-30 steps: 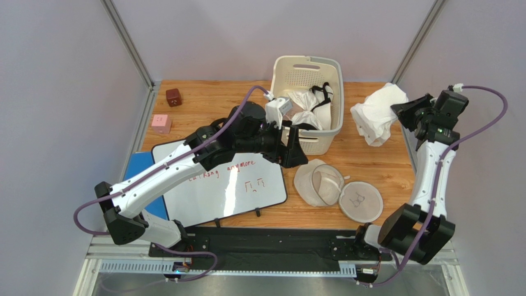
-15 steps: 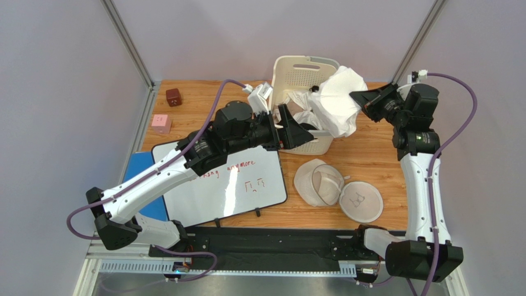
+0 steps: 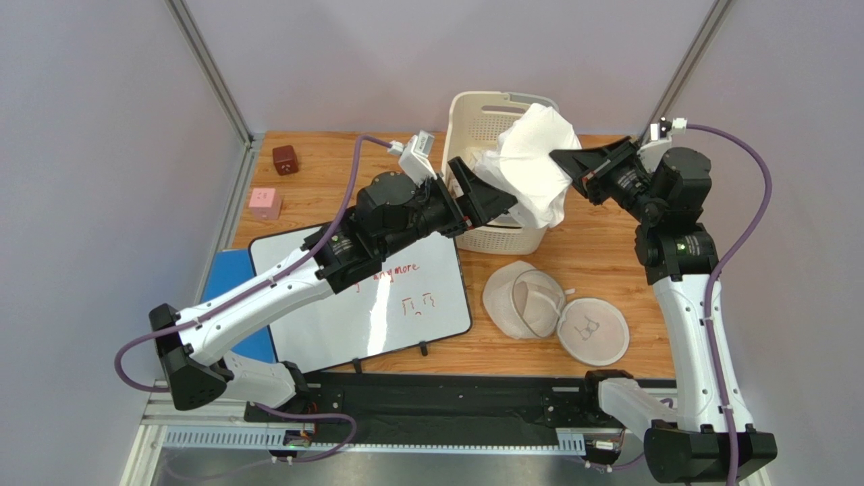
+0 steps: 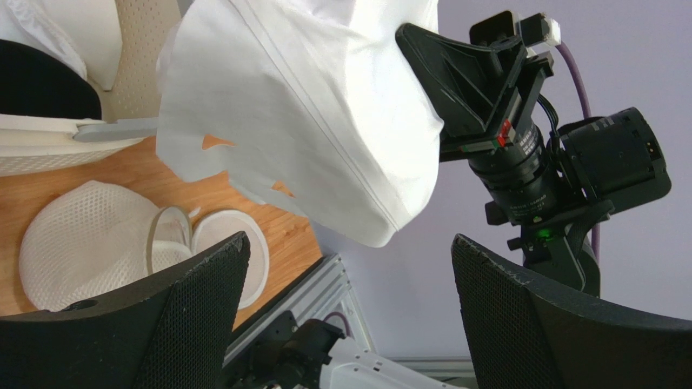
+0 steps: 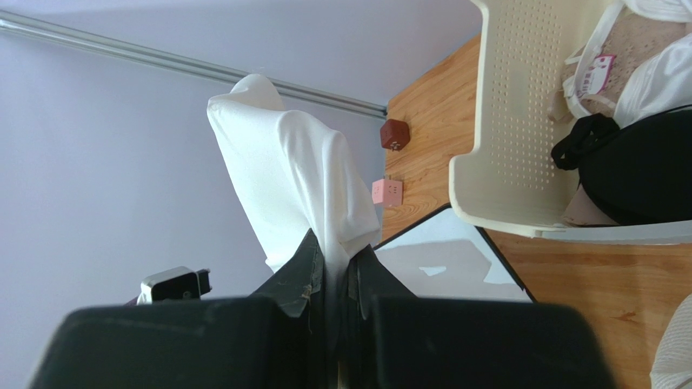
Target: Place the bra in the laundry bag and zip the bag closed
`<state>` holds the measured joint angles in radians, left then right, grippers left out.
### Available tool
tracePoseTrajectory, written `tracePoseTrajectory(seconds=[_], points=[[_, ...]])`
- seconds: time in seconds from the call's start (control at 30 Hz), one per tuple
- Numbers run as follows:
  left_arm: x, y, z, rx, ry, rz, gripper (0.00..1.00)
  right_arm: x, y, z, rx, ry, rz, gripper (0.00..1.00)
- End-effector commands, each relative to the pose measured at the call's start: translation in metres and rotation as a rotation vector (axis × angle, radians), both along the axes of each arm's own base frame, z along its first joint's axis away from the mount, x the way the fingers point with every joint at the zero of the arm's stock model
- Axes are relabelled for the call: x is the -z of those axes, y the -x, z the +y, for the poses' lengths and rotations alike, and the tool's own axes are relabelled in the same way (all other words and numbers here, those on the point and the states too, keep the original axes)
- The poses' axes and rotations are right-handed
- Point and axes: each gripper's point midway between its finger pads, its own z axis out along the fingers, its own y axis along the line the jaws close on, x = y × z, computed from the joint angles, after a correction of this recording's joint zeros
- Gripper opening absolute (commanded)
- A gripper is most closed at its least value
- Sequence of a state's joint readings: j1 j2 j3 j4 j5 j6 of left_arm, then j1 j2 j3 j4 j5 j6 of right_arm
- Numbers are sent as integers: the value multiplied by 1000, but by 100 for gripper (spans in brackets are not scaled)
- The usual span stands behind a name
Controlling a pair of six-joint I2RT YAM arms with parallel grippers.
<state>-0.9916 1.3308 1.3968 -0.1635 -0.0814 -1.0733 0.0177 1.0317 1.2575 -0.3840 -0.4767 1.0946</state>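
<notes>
Because the soft white fabric bra point(image 3: 532, 162) hangs limp, evidently light, from the clenched right tool point(image 3: 558, 159) above the cream slatted plastic basket point(image 3: 487, 101), the wide-released left tool point(image 3: 482, 192) should probably pinch a thick bunched fold.

I look onto pale lavender walls point(image 3: 355, 61) on the far side, left and right. A grey metal post point(image 3: 208, 69) slants down to each far corner of the wooden table point(image 3: 345, 167). An aluminium rail point(image 3: 446, 437) runs along its near edge. The light is soft and even.
</notes>
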Motion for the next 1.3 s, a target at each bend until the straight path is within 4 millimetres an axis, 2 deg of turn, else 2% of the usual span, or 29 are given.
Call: tracePoseTrajectory(seconds=[0.0,0.13,0.33,0.63,0.67,0.77,0.87,0.9,0.97,1.0,1.07,1.1,1.13,1.17,1.2,1.23,1.27], points=[[-16,-9,-5,-30,95,0,98,-19,15,16,-77,-49,-50,0],[-19,-9,-11,-8,90,-11,97,-15,19,19,-84,-38,-48,0],[-7,-6,-19,30,72,8,97,-7,28,27,-153,-19,-40,0],[4,-5,-14,31,9,-12,94,11,62,48,-296,-52,1,0],[-3,-4,-14,36,42,-26,93,12,65,53,-322,-61,8,0],[1,0,-14,52,68,-14,89,13,75,61,-369,-85,20,0],[3,4,-14,67,67,-12,81,16,86,67,-395,-86,28,0],[5,4,-13,67,64,-15,72,18,91,71,-416,-92,34,0],[1,6,-10,68,72,-29,64,25,97,76,-435,-87,51,0],[2,7,-9,68,64,-38,54,28,102,80,-453,-76,57,0],[-1,9,-4,70,56,-59,43,40,105,80,-461,-39,75,5],[0,13,-3,84,49,-60,31,45,107,80,-468,-18,80,8],[-1,14,2,80,37,-73,26,49,106,78,-459,7,84,18],[4,15,5,80,12,-66,20,61,109,75,-461,66,98,23],[7,16,6,81,-1,-66,10,63,111,73,-456,90,99,30],[9,14,14,53,-25,-76,6,73,112,69,-441,118,134,58],[12,14,17,45,-43,-85,1,76,115,68,-441,136,135,69]])
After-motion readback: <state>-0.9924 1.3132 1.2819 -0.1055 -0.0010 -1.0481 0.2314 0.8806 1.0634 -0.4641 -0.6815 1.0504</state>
